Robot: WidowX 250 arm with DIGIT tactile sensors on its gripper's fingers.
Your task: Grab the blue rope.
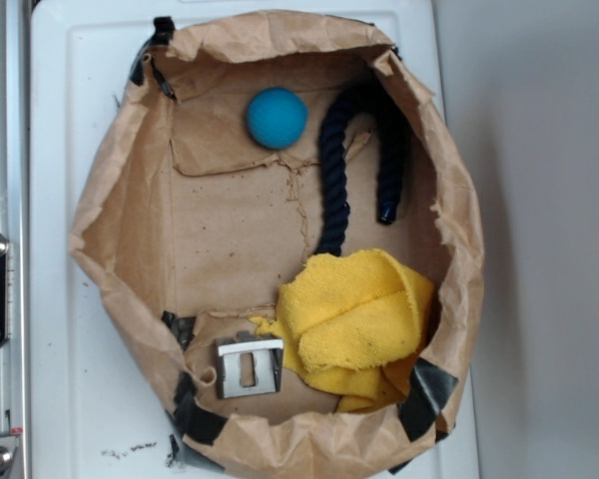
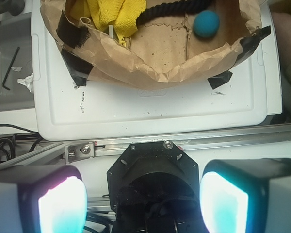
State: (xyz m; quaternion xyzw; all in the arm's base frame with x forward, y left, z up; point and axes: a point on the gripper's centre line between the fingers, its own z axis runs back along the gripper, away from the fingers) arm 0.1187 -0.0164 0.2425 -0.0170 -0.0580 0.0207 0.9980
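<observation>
The blue rope [image 1: 331,170] is a thick, twisted dark navy piece bent into an arch at the back right of a brown paper bag [image 1: 130,200]. One end has a glossy blue tip. The other end runs under a yellow cloth [image 1: 354,319]. In the wrist view only a stretch of the rope [image 2: 169,10] shows at the top edge. My gripper [image 2: 144,199] is open, its two glowing pads wide apart with nothing between them. It hangs over the black robot base, well outside the bag and far from the rope. The exterior view does not show the gripper.
A teal ball [image 1: 277,118] lies left of the rope. A small metal bracket [image 1: 249,366] sits by the cloth at the bag's front. The bag rests on a white board [image 2: 136,107] with a metal rail [image 2: 223,138] along one edge. A hex key [image 2: 9,68] lies off the board.
</observation>
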